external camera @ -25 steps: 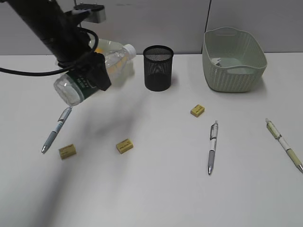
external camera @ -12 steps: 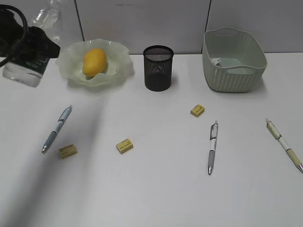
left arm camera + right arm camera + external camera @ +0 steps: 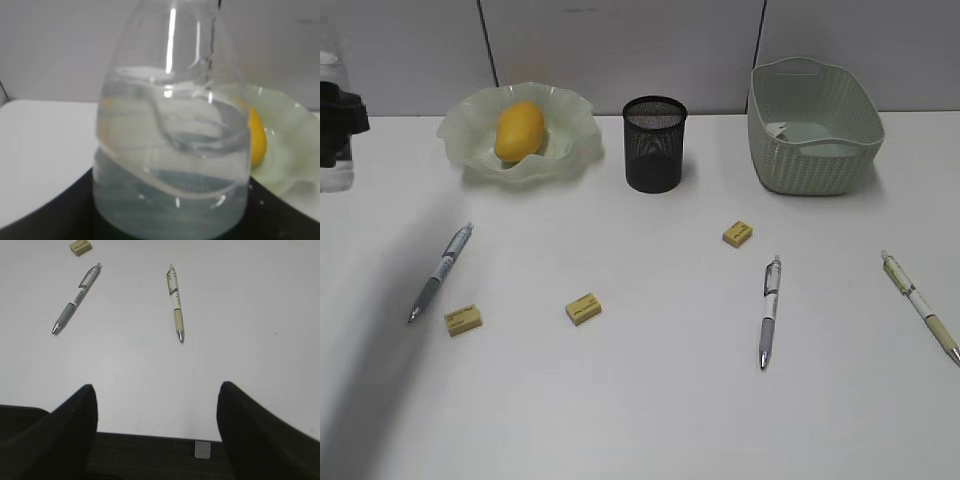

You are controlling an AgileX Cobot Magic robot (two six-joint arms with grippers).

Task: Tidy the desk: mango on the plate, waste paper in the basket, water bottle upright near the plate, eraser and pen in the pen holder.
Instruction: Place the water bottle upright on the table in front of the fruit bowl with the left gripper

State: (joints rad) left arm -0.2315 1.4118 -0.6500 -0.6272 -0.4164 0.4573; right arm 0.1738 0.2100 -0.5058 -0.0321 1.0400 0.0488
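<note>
The water bottle [image 3: 334, 120] is gripped upright by the left gripper [image 3: 340, 118] at the far-left edge, left of the plate [image 3: 470, 130] – the mango [image 3: 518, 130] is seen on it. The right gripper [image 3: 156, 415] is held open, empty, above the desk [image 3: 650, 400] – pens and erasers are scattered; the pen holder [image 3: 654, 144] and basket [image 3: 813, 125] are set far.
</note>
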